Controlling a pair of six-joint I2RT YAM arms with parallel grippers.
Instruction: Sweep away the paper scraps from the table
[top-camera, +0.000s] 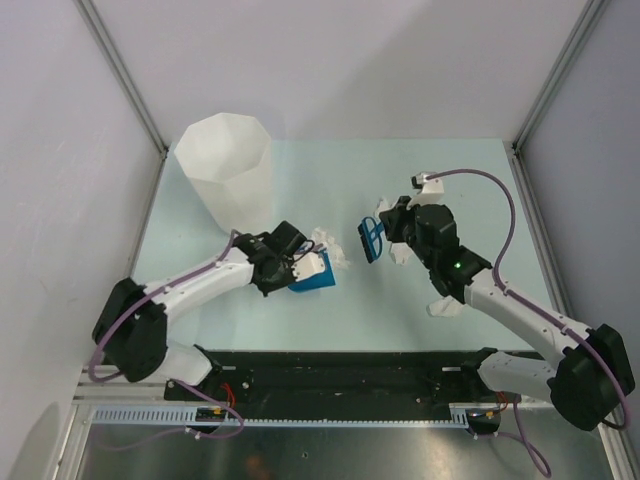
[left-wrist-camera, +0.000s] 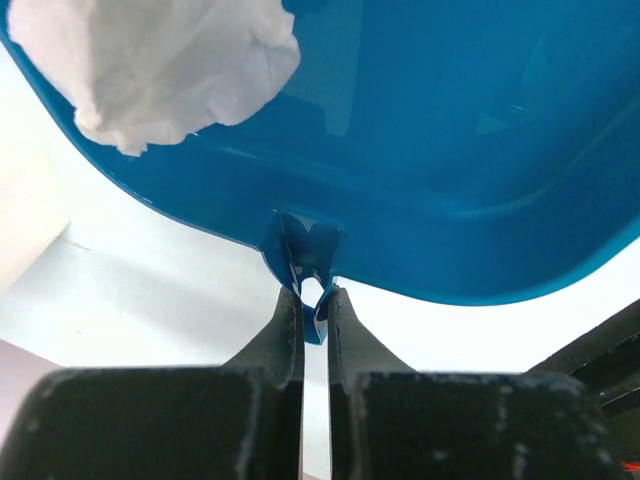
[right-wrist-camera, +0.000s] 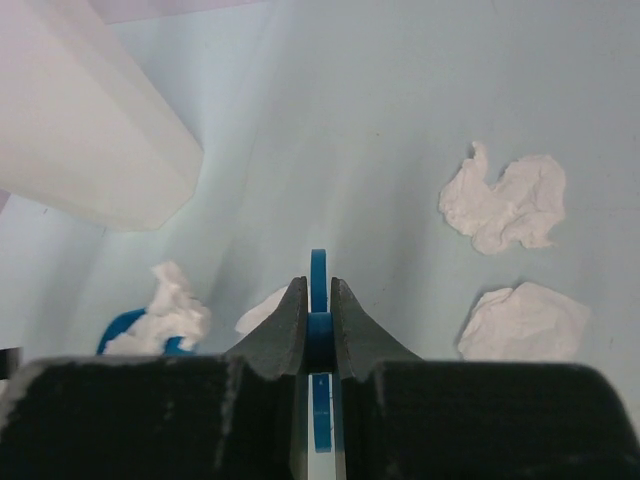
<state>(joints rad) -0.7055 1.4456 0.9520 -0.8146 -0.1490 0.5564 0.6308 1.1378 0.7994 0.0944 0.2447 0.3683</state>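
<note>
My left gripper (top-camera: 291, 264) is shut on the handle tab of a blue dustpan (top-camera: 312, 278), held low over the table (top-camera: 320, 180). In the left wrist view the gripper (left-wrist-camera: 314, 300) pinches the tab and a paper scrap (left-wrist-camera: 170, 60) lies in the dustpan (left-wrist-camera: 450, 150). My right gripper (top-camera: 386, 236) is shut on a small blue brush (top-camera: 371, 241), just right of the dustpan. In the right wrist view the gripper (right-wrist-camera: 318, 298) grips the brush handle (right-wrist-camera: 318, 270). Paper scraps (top-camera: 440, 306) lie at the dustpan's mouth (top-camera: 327, 239), under my right arm, and ahead of the brush (right-wrist-camera: 505, 200) (right-wrist-camera: 525, 320) (right-wrist-camera: 265, 310).
A tall white faceted bin (top-camera: 226, 165) stands at the back left, close behind my left gripper; it also shows in the right wrist view (right-wrist-camera: 90, 140). Grey walls border the table on three sides. A black rail (top-camera: 340, 375) runs along the front.
</note>
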